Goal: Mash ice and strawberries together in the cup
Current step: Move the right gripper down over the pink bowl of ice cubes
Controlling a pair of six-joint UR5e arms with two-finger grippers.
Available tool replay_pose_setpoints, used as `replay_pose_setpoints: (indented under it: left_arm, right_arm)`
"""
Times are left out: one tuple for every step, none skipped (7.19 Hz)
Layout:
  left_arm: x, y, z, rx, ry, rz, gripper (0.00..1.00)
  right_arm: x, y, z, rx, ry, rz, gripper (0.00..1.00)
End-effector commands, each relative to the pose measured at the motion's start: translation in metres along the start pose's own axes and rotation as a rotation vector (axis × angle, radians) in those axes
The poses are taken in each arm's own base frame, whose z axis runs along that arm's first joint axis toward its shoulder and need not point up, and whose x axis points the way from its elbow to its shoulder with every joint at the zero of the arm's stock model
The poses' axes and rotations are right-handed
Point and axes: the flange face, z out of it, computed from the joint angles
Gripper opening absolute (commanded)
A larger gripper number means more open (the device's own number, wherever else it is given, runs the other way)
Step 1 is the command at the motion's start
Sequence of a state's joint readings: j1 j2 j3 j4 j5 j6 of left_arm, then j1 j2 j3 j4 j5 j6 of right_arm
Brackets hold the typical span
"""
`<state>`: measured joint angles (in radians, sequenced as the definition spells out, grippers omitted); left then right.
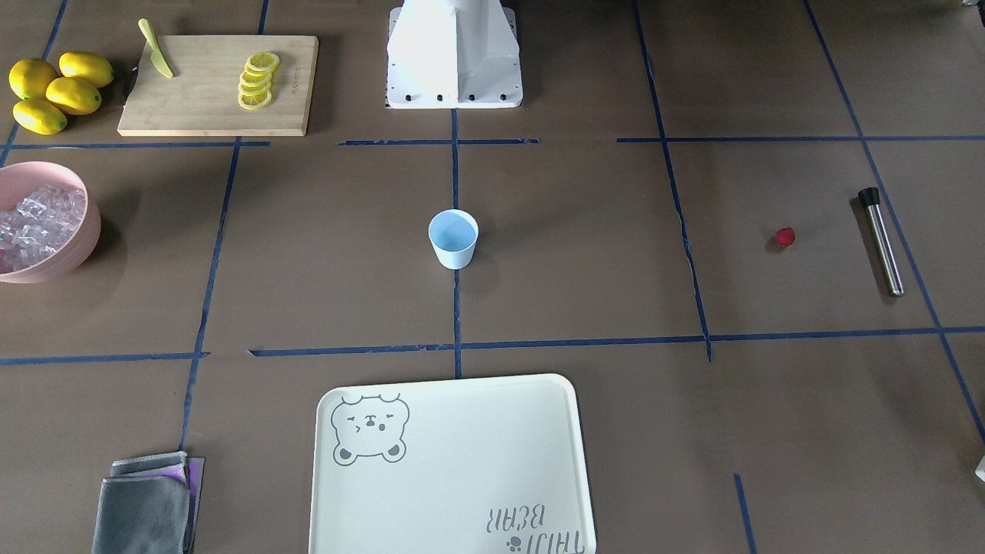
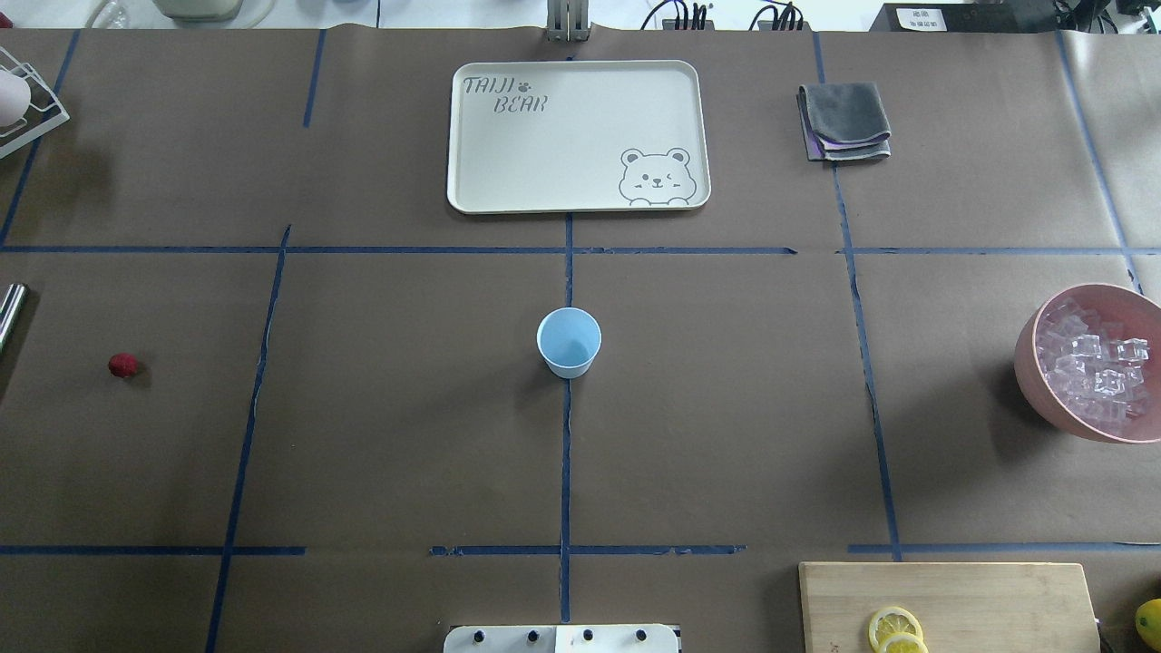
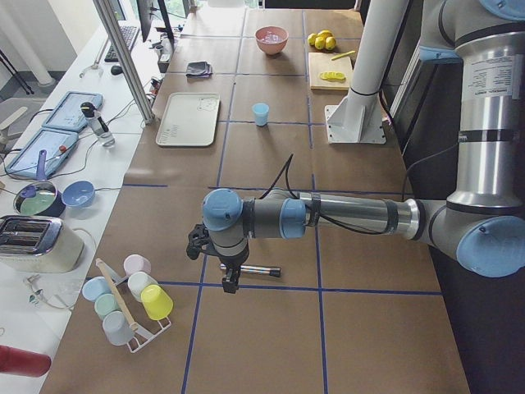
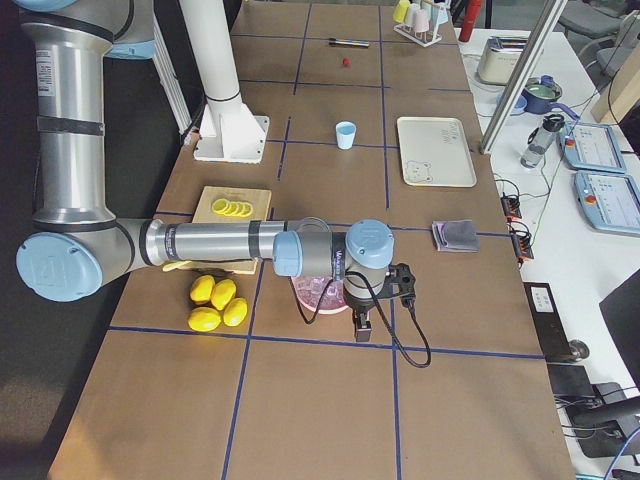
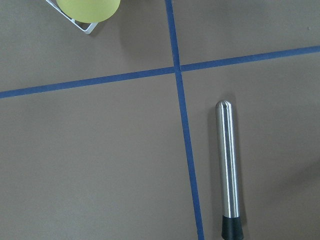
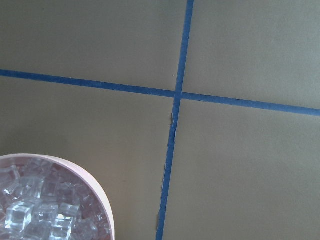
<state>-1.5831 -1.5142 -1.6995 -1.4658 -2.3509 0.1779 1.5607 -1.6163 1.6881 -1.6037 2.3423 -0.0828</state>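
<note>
The light blue cup (image 1: 453,238) stands upright at the table's middle, also in the overhead view (image 2: 569,342). The dark red strawberry (image 1: 784,237) lies alone on the robot's left side (image 2: 122,365). The ice (image 1: 35,223) fills a pink bowl (image 1: 81,250) on the robot's right (image 2: 1093,363). My left gripper (image 3: 230,279) hangs over a steel muddler (image 5: 228,167). My right gripper (image 4: 362,325) hangs beside the bowl of ice (image 6: 35,207). Both grippers show only in the side views, so I cannot tell whether they are open or shut.
A cream bear tray (image 2: 472,136) lies beyond the cup. A cutting board (image 1: 208,115) holds lemon slices (image 1: 258,81) and a knife (image 1: 156,50), with whole lemons (image 1: 58,91) beside it. A folded grey cloth (image 2: 843,120) and a rack of cups (image 3: 131,300) stand at the edges.
</note>
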Motion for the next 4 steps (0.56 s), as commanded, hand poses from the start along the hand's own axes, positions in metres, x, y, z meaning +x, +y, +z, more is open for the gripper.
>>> replay_pose_setpoints:
  left_arm:
    - [0.002, 0.001, 0.001, -0.002, 0.001, 0.006, 1.0]
    - [0.003, 0.0, 0.004, -0.008, 0.0, 0.007, 1.0]
    - [0.004, -0.001, 0.005, -0.01, 0.001, 0.011, 1.0]
    - [0.005, -0.001, 0.005, -0.01, 0.001, 0.008, 1.0]
  right_arm:
    - [-0.002, -0.002, 0.0, 0.008, 0.0, -0.011, 1.0]
    - [-0.006, -0.004, 0.0, 0.009, 0.0, -0.023, 1.0]
    - [-0.027, -0.014, 0.001, 0.049, 0.0, -0.109, 1.0]
    - [-0.052, -0.024, 0.004, 0.098, 0.0, -0.215, 1.0]
